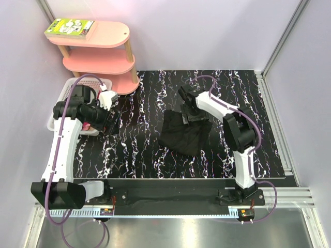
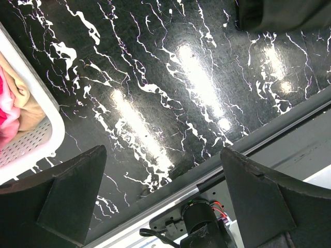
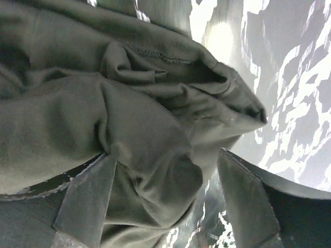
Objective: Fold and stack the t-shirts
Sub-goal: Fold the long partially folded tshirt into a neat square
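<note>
A black t-shirt [image 1: 182, 133] lies crumpled in the middle of the marbled table. My right gripper [image 1: 190, 114] is low over the shirt's far edge. In the right wrist view my right gripper [image 3: 165, 163] is open, with a bunched fold of the t-shirt [image 3: 139, 129] lying between the jaws against the left finger [image 3: 85, 201], apart from the right one. My left gripper [image 1: 111, 123] hangs open beside the basket with nothing in it; the left wrist view shows the gripper [image 2: 163, 154] over bare table. Pink cloth [image 2: 5, 106] lies in the basket.
A white lattice basket [image 1: 58, 111] stands at the table's left edge; its rim [image 2: 44, 121] is close to my left fingers. A pink three-tier shelf [image 1: 98, 57] with a green box [image 1: 70, 28] on top stands at the back left. Walls close in both sides.
</note>
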Motion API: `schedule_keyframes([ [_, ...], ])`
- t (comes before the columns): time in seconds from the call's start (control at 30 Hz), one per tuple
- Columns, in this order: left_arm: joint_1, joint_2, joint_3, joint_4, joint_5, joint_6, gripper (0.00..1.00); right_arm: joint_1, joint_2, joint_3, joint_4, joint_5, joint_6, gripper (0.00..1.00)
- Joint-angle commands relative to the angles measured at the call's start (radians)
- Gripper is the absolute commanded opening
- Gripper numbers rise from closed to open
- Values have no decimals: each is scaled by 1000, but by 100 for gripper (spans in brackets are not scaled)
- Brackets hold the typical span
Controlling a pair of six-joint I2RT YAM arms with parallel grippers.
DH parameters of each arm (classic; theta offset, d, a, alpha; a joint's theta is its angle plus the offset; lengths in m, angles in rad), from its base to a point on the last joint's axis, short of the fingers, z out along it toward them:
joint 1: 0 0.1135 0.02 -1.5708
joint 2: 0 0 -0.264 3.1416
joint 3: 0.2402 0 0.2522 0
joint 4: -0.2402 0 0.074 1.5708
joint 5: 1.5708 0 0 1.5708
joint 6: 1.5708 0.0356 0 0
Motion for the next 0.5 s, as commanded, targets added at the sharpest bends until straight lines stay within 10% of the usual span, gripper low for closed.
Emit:
schedule_keyframes([
  [0.0,3,-50,7,-16,13,28,98,-36,62,185,-22,17,-45,91],
  [0.33,3,-78,-13,-28,17,31,98,-103,21,518,-249,-31,30,100],
  [0.47,3,-76,1,-30,25,28,98,-115,-81,386,-115,-526,151,100],
])
